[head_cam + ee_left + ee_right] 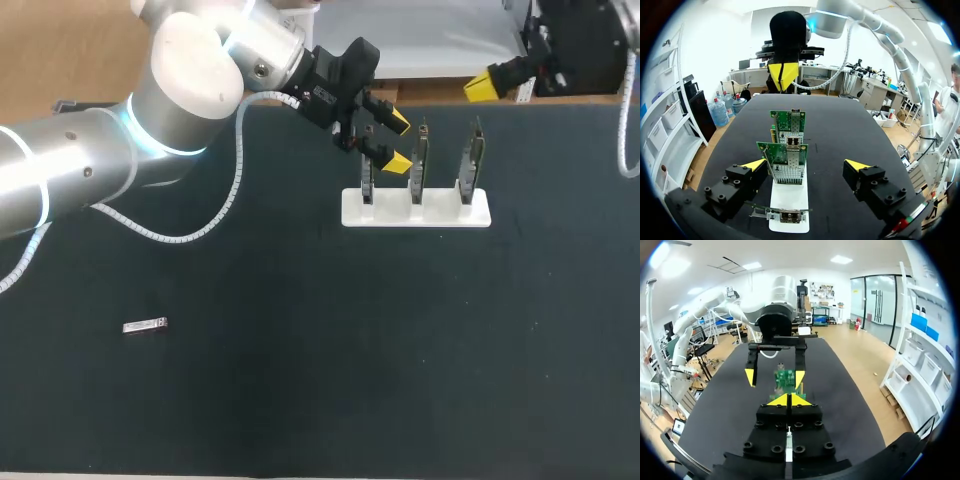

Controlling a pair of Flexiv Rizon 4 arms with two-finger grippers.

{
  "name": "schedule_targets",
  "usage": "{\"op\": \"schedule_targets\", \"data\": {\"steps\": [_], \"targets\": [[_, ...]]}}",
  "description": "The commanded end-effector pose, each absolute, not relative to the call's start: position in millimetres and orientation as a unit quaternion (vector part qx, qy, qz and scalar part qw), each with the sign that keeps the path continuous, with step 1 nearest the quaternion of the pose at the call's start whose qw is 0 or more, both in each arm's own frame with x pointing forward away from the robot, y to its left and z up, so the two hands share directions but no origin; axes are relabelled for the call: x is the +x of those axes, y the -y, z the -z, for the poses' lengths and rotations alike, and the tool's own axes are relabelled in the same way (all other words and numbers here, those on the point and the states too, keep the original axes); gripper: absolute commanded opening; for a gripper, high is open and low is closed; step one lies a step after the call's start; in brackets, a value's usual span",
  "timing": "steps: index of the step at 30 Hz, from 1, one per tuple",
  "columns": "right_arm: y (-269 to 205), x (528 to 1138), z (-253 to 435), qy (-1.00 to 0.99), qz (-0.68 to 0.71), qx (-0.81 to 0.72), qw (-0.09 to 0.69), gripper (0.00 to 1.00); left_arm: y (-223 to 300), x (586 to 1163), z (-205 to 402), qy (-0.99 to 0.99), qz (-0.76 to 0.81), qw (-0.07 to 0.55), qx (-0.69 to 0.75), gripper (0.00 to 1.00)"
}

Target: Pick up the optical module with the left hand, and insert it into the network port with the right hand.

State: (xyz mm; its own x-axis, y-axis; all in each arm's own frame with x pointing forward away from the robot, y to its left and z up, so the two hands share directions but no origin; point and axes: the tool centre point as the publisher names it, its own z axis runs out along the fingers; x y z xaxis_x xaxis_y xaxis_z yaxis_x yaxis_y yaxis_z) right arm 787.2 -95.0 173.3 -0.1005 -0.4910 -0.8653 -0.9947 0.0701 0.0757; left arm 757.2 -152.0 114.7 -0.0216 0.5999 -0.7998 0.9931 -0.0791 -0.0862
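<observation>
The optical module (145, 325), a small silver bar, lies flat on the black table at the front left, far from both grippers. Three green network cards (418, 160) stand upright in a white holder (415, 210) at the back middle. My left gripper (397, 141) hovers open at the leftmost card, nothing held. In the left wrist view its fingers (806, 164) straddle the nearest card (785, 162) without touching. My right gripper (490, 85) is moving, shut, beyond the table's far edge. In the right wrist view its closed tips (788, 400) point at the cards (785, 379) and the left gripper (774, 376).
The white holder (789, 200) and its cards are the only obstacle on the black table (330, 380). A white coiled cable (225, 200) hangs from my left arm above the table's back left part.
</observation>
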Motion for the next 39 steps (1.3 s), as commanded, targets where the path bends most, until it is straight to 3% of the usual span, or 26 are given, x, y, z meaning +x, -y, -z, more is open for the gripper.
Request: {"op": "schedule_targets", "data": {"steps": [1,13,39], "targets": [[114,780,-171,-0.644,-0.364,-0.576,0.348,0.0,153,760,-115,-0.62,0.356,0.273,0.644,1.0],[137,776,-160,-0.64,-0.369,-0.587,0.332,0.0,153,760,-115,-0.62,0.356,0.273,0.644,1.0],[133,765,-147,-0.637,-0.381,-0.591,0.316,0.0,153,760,-115,-0.62,0.356,0.273,0.644,1.0]]}}
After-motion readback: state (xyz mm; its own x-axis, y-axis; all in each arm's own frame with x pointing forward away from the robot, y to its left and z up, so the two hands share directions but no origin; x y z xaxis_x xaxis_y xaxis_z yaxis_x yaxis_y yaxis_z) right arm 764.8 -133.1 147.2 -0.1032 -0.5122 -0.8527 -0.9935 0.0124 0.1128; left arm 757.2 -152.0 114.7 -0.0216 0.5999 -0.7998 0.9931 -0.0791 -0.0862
